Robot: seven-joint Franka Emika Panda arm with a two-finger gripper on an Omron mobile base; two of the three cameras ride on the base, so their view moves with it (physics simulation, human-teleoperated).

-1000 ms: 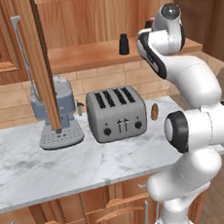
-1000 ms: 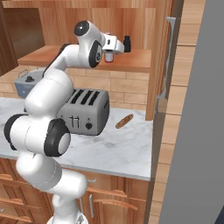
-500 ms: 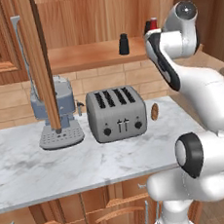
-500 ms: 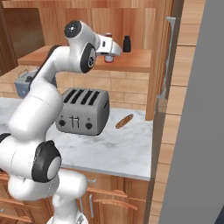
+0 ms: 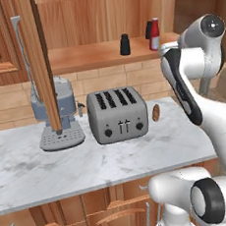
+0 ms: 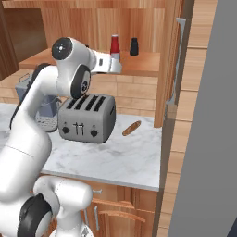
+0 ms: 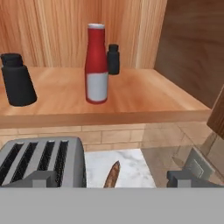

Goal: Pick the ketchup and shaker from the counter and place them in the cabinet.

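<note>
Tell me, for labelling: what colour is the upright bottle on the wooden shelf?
Red bottle with a pale label band; hand view.

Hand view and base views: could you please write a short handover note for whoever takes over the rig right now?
Tool: open, empty, in front of the cabinet shelf.
Ketchup: upright on the shelf.
Shaker: upright on the same shelf, apart from the ketchup.
Done: both items are in the cabinet.
Left: nothing to place; probably just draw the arm clear.
</note>
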